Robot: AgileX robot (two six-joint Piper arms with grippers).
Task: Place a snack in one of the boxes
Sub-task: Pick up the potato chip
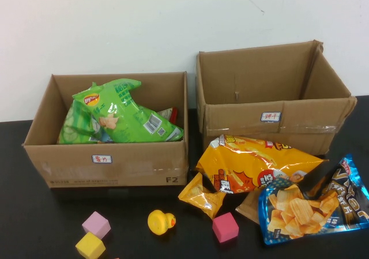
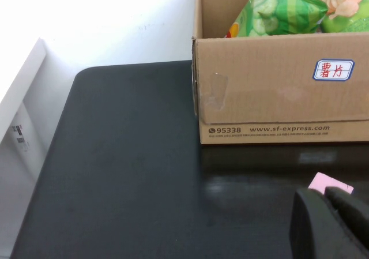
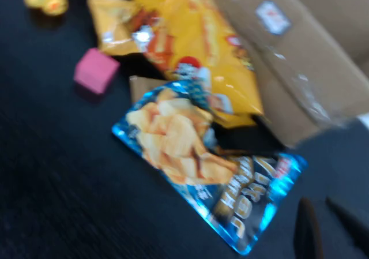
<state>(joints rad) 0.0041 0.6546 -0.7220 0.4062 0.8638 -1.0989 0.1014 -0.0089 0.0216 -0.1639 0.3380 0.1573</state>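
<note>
Right now the left box (image 1: 109, 161) on the black tabletop (image 1: 34, 224) has green chip bags (image 1: 124, 117) inside; the right box (image 1: 271, 97) looks empty; just in front of it lie a big orange snack bag (image 1: 253, 164), a small orange bag (image 1: 202, 195) and a blue chip bag (image 1: 311, 201); the left gripper (image 2: 331, 221) hangs low near a pink block (image 2: 328, 183), fingers close together; the right gripper (image 3: 331, 227) hangs beside the blue bag, fingers apart, holding nothing.
</note>
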